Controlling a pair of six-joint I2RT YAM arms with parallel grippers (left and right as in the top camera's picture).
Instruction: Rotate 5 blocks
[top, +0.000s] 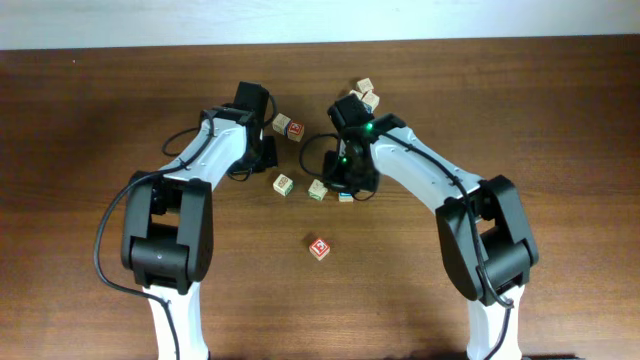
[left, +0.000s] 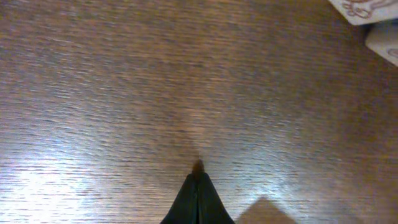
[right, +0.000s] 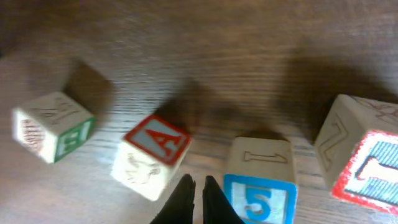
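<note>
a: nearest the arm bases, you had a red-marked cube (top: 319, 246) alone on the table (top: 90, 120), well apart from the rest of the blocks (top: 317, 190).

b: yes, and they weren't in one line. beyond it lay a loose row: a green-marked cube (top: 284, 184) on the left, a second green-marked cube (top: 318, 189) in the middle and a blue-marked cube (top: 345, 196) on the right, none of them touching.

a: your right gripper (right: 198, 183) was down in that row. its wrist view showed the jaws almost together with only a slit between them, clamped on nothing. the tips sat between a cube with a red a face (right: 152, 155) and the blue-marked cube, which showed a 5.

b: at the right edge of that view stood a cube with a red-framed face (right: 360, 158).

a: farther out, your left gripper (left: 198, 177) had its jaws pressed together, empty, over bare wood.

b: beyond it sat the plain-and-red pair (top: 288, 125), side by side. farthest of all was the cluster of pale cubes (top: 367, 94), just past your right wrist.
</note>
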